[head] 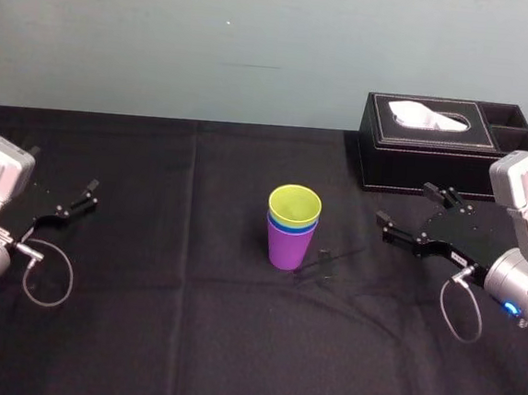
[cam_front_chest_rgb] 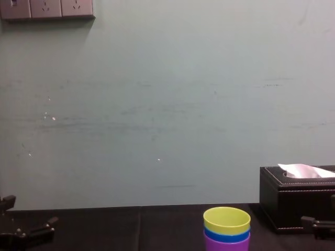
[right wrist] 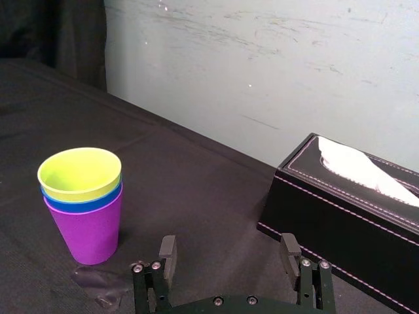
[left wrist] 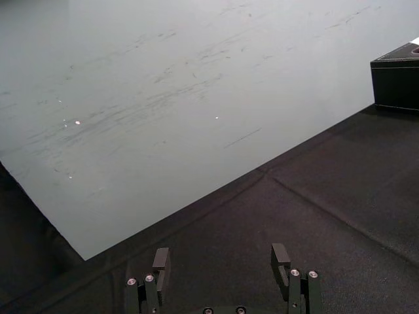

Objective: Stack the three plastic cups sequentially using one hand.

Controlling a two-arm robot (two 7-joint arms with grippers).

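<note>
Cups are standing nested on worktop, mouths up, axis vertical: yellow-green in blue in purple. We're seeing right gripper and left gripper jaws wide.

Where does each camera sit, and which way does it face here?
Head: high, looking down at the black table; both arms show, left gripper and right gripper, jaws open.
Chest: low, facing the wall across the table; gripper tips at both lower corners.
Left wrist: looks over its own jaws toward the table edge and wall.
Right wrist: looks over its own jaws at the stacked cups and tissue box.
Shared: head, chest and right wrist show the cups; every view catches the box.
</note>
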